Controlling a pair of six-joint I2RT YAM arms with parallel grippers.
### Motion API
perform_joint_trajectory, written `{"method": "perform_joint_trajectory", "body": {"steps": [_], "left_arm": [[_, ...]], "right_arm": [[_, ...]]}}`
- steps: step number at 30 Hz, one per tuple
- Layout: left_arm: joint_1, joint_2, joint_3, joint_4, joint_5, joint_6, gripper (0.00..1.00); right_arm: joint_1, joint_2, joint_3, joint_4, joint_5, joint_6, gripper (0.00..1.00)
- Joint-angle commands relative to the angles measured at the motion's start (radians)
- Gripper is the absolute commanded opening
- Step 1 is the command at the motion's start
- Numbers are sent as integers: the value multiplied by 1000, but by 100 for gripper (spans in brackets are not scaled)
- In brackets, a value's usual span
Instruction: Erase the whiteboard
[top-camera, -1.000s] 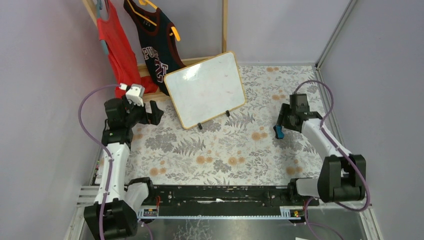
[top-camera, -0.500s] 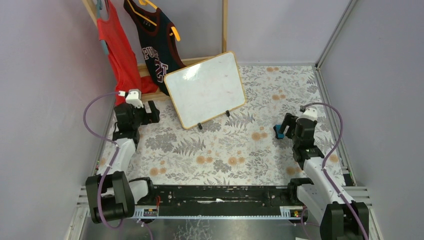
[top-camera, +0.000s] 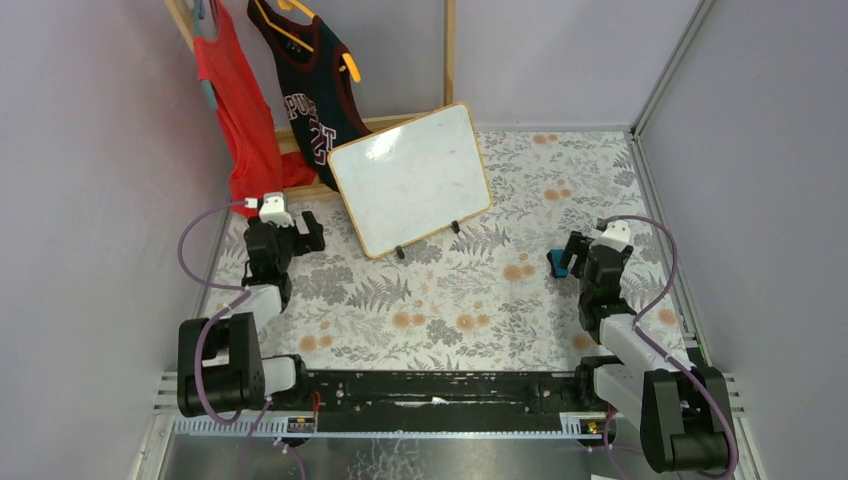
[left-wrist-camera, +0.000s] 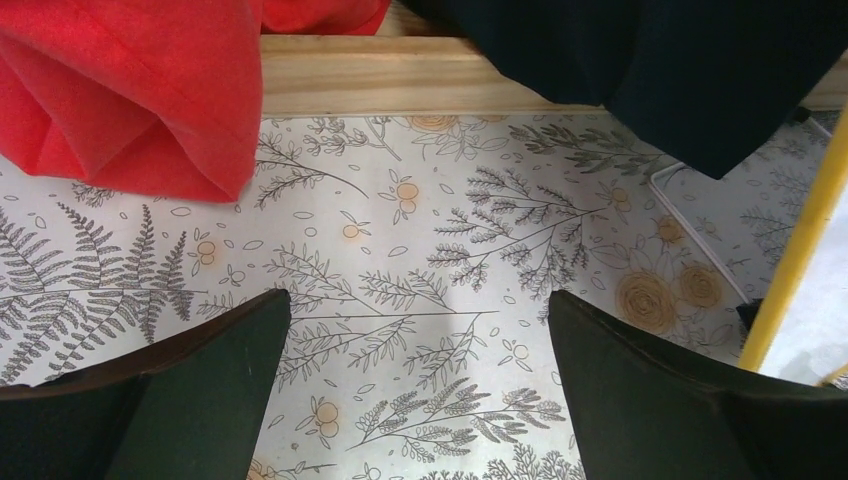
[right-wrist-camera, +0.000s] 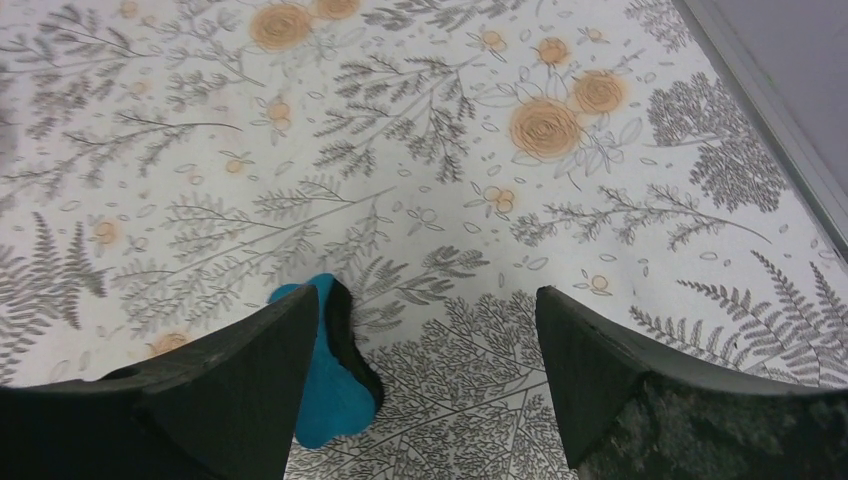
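The whiteboard leans at the back centre on two small black feet, and its white face looks blank. Its frame edge shows at the right of the left wrist view. My left gripper is open and empty, low over the tablecloth left of the board; the left wrist view shows only cloth between its fingers. My right gripper is open at the right. A blue eraser with black felt lies on the cloth below its left finger, partly hidden by it. The eraser also shows in the top view.
A red top and a dark jersey hang on a wooden rack at the back left, reaching down to its base bar. Grey walls close the sides. A black rail runs along the near edge.
Both arms have changed pose. The left gripper has moved slightly nearer and to the right. The right gripper stays by the eraser, which has not moved.
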Motion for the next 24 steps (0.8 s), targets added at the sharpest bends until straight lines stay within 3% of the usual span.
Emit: {"method": "perform_joint_trajectory", "body": {"steps": [1, 4, 8, 19, 24], "left_arm": [[-7, 33, -34, 204, -43, -2, 100], [-7, 19, -73, 250, -14, 9, 100], [-7, 56, -85, 255, -4, 24, 100], [-6, 95, -57, 218, -25, 10, 100], [-6, 95, -54, 214, -22, 10, 100]], "right_arm": [[4, 37, -46, 221, 93, -14, 86], [4, 88, -102, 342, 120, 4, 91], [7, 97, -97, 342, 109, -2, 100], [8, 167, -7, 210, 88, 32, 99], [31, 232, 97, 50, 403, 199, 99]]}}
